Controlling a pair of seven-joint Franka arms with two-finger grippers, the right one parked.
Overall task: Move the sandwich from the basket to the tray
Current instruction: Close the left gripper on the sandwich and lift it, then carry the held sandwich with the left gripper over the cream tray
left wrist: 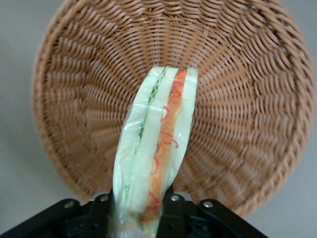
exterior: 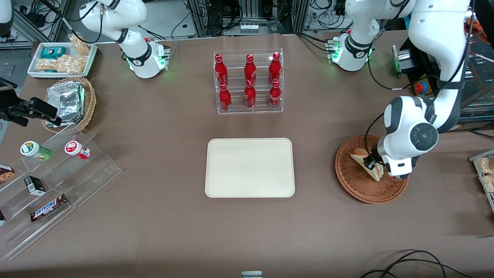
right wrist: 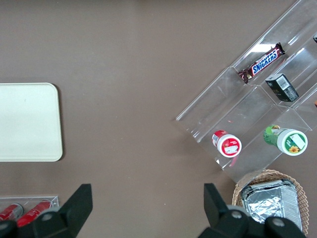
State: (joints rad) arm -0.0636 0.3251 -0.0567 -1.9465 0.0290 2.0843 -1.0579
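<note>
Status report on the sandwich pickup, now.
Gripper shut on the sandwich, above the basket. Tray bare. Table between basket and tray open.

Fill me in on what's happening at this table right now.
The left arm's gripper is shut on the clear-wrapped sandwich, holding it over the reddish-brown wicker basket at the working arm's end of the table. The cream tray at the table's middle has nothing on it yet.

The gripper sits over the basket, its arm hiding part of the rim; the sandwich's held end is cut off.
</note>
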